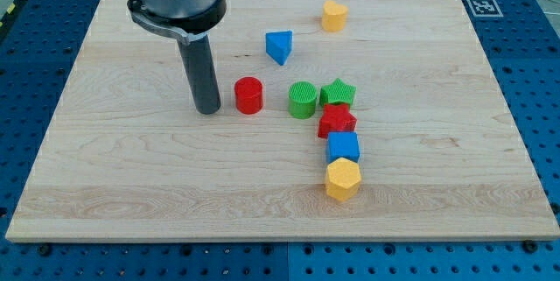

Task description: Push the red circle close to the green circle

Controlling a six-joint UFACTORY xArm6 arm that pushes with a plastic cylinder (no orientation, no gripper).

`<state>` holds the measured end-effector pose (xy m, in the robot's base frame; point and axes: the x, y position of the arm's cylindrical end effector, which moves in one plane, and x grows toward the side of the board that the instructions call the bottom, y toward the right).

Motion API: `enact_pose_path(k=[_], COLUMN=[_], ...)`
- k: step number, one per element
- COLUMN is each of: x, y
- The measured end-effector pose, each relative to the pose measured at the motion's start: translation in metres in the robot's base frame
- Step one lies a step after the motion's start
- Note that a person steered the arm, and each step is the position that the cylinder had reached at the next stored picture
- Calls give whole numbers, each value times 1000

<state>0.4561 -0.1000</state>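
The red circle (pixel 248 95) sits near the board's middle. The green circle (pixel 303 100) stands to its right, with a gap of about one block's width between them. My tip (pixel 208 110) rests on the board just left of the red circle, with a small gap between them. The rod rises from the tip to the arm's grey body at the view's top left.
A green star (pixel 338 94) touches the green circle's right side. A red star (pixel 337 122), a blue cube (pixel 343 147) and a yellow hexagon (pixel 343 179) run down below it. A blue triangle (pixel 279 46) and a yellow block (pixel 334 16) lie toward the top. The wooden board (pixel 105 167) ends at blue table edges.
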Motion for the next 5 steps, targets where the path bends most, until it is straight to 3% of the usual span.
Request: enact_pose_path(k=[3,5], x=[-2,-17], y=[0,-37])
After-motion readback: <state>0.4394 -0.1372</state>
